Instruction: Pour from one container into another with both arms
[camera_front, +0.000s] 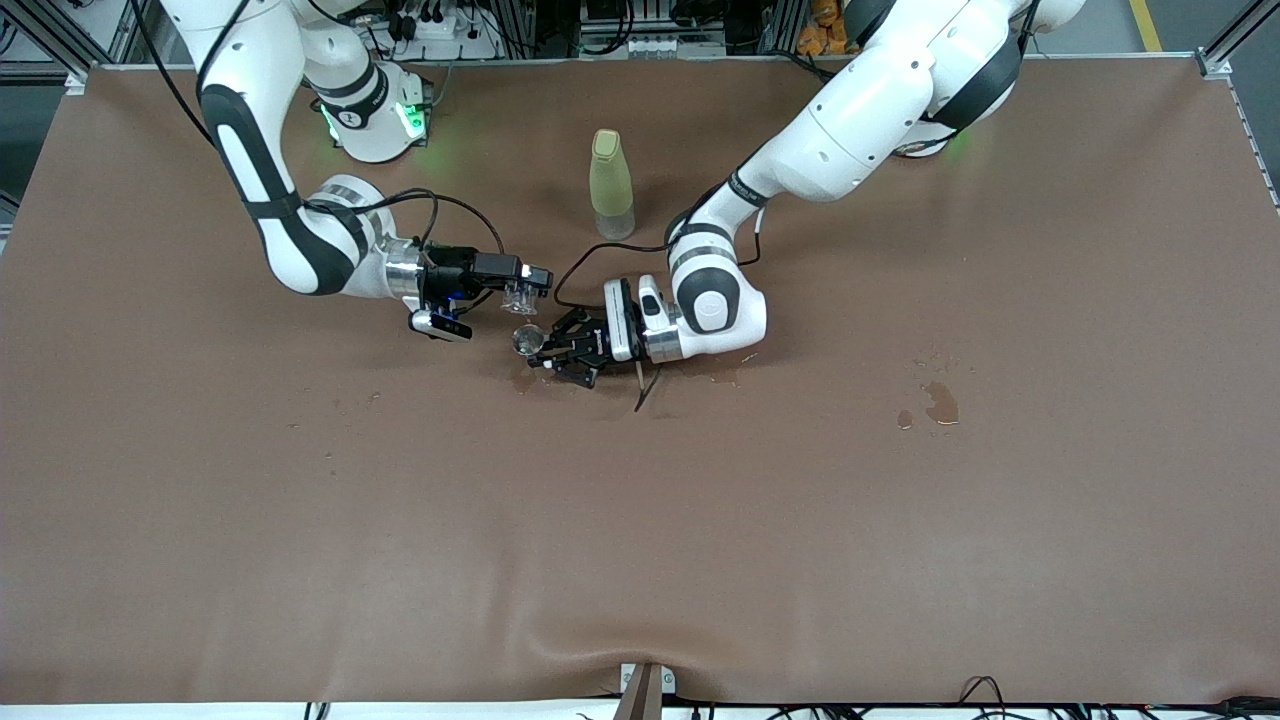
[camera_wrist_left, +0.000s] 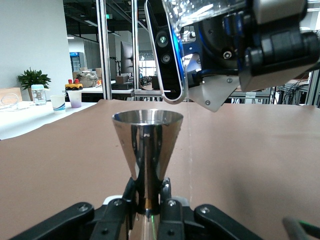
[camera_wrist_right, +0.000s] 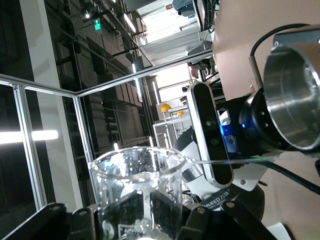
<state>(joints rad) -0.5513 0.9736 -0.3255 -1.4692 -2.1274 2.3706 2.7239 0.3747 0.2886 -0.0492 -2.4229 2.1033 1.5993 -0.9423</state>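
Note:
My right gripper is shut on the tiny clear glass cup, tipped on its side in the air above the stemmed cup. In the right wrist view, wet drops cling to the inside of the glass cup, and the right gripper holds its base. My left gripper is shut on the thin stem of the shiny grey stemmed cup, holding it upright just above the cloth. The left wrist view shows its bowl above the left gripper. A thin thread of liquid falls beside the bowl, outside its rim.
A tall yellow-green bottle stands on the brown cloth, farther from the front camera than both grippers. Wet patches lie under the stemmed cup, beside the left wrist and toward the left arm's end.

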